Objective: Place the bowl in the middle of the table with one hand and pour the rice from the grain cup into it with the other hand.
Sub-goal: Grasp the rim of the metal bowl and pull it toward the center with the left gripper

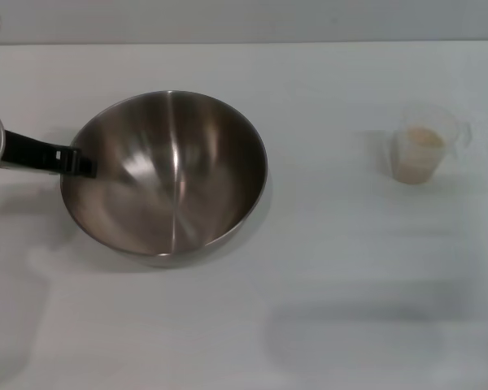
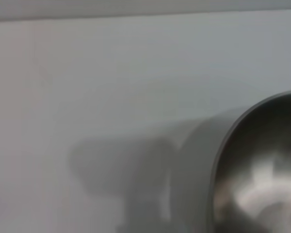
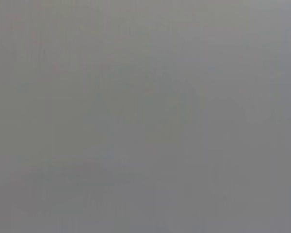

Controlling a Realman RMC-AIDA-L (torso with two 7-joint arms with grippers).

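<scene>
The bowl (image 1: 167, 175) sits left of centre on my white table (image 1: 325, 309), tilted, its left rim between the black fingers of my left gripper (image 1: 80, 162), which are part open. Well apart to the right stands the grain cup (image 1: 423, 150), upright, holding rice (image 1: 420, 146). Beyond, the tabletop ends at a pale wall (image 1: 244, 20). My right gripper is out of sight.

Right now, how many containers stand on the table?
2: the bowl left of centre, with the left claw at its rim, and the grain cup with rice at the right.
</scene>
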